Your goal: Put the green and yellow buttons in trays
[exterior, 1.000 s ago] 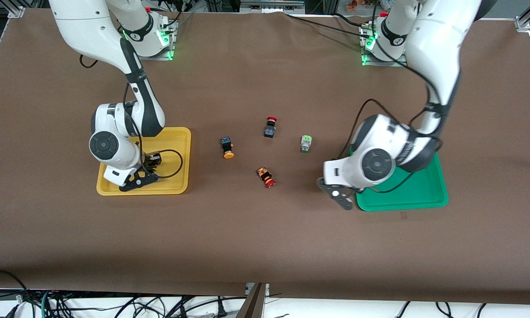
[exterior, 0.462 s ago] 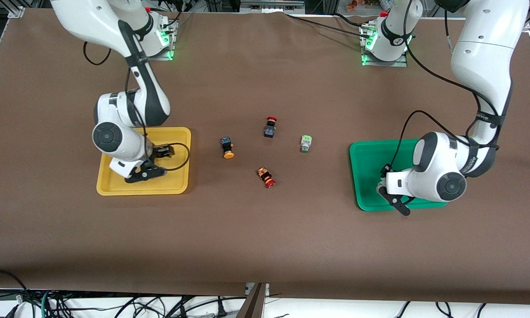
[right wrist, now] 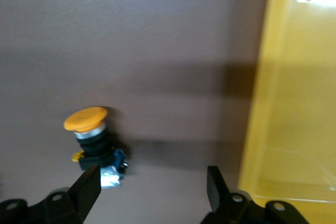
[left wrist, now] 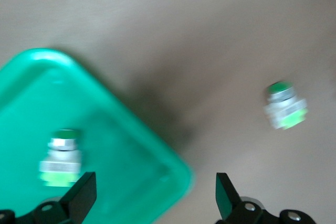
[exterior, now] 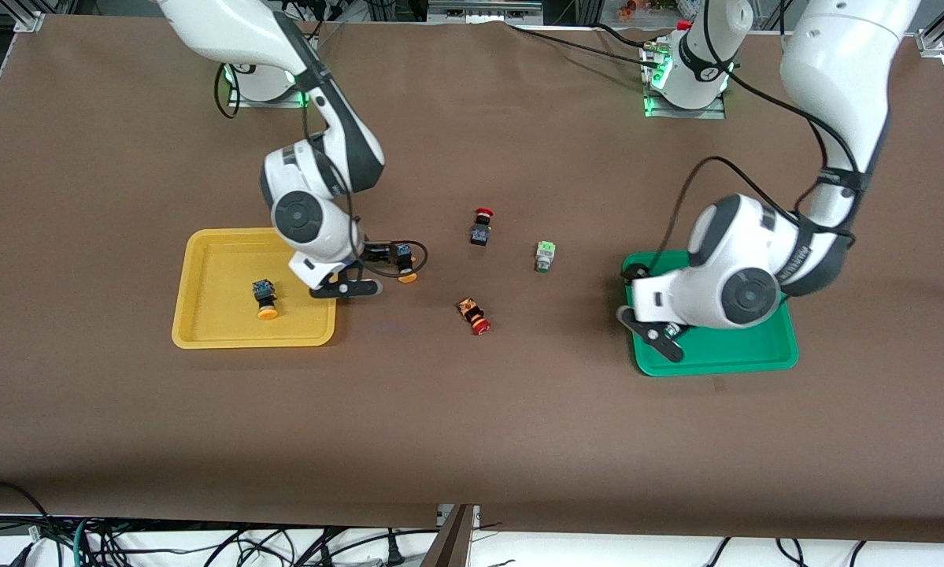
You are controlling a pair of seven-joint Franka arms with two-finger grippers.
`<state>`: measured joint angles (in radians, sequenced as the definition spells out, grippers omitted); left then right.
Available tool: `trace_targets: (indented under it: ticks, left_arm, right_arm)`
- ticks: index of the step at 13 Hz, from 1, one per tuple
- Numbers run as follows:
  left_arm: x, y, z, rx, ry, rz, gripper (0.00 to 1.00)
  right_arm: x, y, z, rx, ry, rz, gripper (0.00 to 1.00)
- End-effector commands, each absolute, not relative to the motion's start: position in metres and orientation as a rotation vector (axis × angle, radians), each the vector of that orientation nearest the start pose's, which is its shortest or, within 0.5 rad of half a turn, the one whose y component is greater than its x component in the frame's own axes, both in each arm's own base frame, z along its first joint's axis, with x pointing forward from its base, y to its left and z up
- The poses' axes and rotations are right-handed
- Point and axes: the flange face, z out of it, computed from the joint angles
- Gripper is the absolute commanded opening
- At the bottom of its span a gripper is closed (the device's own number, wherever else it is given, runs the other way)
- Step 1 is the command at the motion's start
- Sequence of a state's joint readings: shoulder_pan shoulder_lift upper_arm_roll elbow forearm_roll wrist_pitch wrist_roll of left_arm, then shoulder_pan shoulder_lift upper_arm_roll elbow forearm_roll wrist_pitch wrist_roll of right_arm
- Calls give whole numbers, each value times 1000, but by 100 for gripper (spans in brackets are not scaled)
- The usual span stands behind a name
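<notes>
The right gripper point(exterior: 353, 272) hung released over the table between the yellow tray point(exterior: 212, 331), which held one yellow button point(exterior: 265, 299), and another yellow button point(exterior: 405, 264) at its three o'clock. The left gripper point(exterior: 651, 331), released, hovered over the green tray point(exterior: 723, 358), one green button point(left wrist: 62, 158) inside, another green button point(exterior: 545, 256) on the table.

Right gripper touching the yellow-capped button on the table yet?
Apart. The right wrist view shows the open right gripper with bare table between its fingers and the yellow-capped button.

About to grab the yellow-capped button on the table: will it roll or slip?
The yellow-capped button lies on its side, so its round cap may let it roll. It looks rigid and probably light. The open right gripper hangs beside it.
</notes>
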<state>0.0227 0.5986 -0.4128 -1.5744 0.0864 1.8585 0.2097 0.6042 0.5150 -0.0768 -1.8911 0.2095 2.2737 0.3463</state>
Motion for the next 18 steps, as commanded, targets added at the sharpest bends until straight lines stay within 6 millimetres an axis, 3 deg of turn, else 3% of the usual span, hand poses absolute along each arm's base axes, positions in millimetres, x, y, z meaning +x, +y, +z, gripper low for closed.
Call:
trace_targets:
  ticks: [1,3,5,8,9,12,13,14,16,18]
  left_arm:
    - [581,-286,279,-3154,581,511,100]
    - [532,-341,242,-3170,313,443,100]
    - [495,-375,217,-3178,209,372,100]
    - [488,-373,211,-3085,261,305,100]
    - [488,-375,211,-3084,262,302,100]
    - [489,-375,197,-3062,305,283,100]
    - [491,-373,194,-3054,325,257,100]
    - [491,-374,190,-3059,317,257,86]
    - [488,-376,185,-3056,320,267,41]
    - [490,-375,183,-3067,318,256,15]
  right_arm:
    - [522,336,204,-3078,19,225,92]
    - [511,353,195,-3066,64,208,92]
    - [507,356,189,-3064,70,194,92]
    - [497,351,174,-3066,74,164,91]
    - [493,350,171,-3067,73,159,78]
    - [492,354,178,-3065,58,180,18]
    - [494,353,186,-3066,48,193,3]
    - [498,351,195,-3065,30,197,0]
    - [516,327,210,-3083,-22,199,0]
    - [539,280,221,-3105,-144,205,0]
